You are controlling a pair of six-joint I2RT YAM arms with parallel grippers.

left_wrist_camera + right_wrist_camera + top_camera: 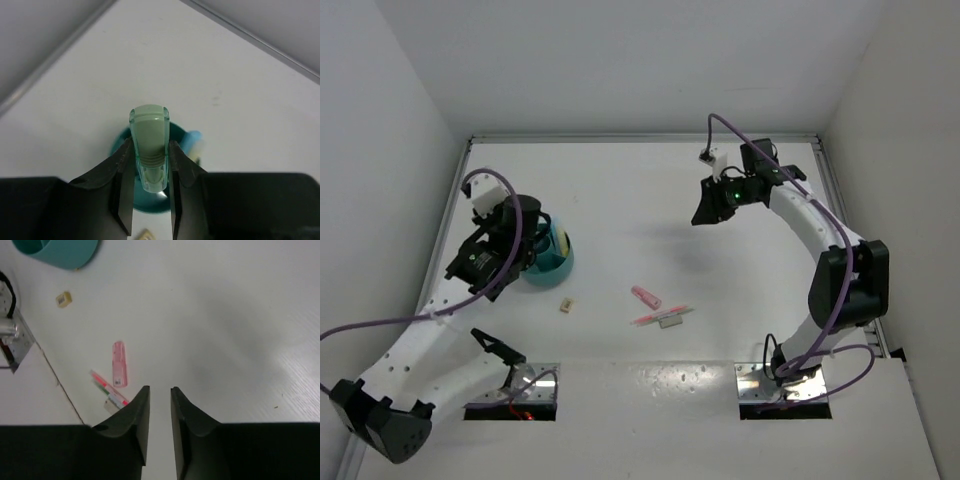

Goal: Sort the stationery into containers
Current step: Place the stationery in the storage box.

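Left gripper (520, 258) is hovering over the teal organiser (558, 262) at 9 o'clock of the table (620, 200). Pink piece (646, 297), red pen (660, 317) and eraser (565, 304) are lying toward 6 o'clock.

Left wrist: jaws are clamping the green piece (150, 145) above the organiser.

Right wrist: right gripper (159, 396) jaws are standing slightly apart, holding nothing.

The tabletop (650, 210) is plain white. The cup (558, 264) is teal, and a stick (193, 138) in it is light blue. The left claw (150, 145) and right claw (160, 396) are both black. The held piece (149, 122) is pale green with ribbing. The loose piece (119, 363) is translucent pink, the pen (106, 386) is red streaked with green, the eraser (63, 299) is beige, and the cables (380, 325) are purple.
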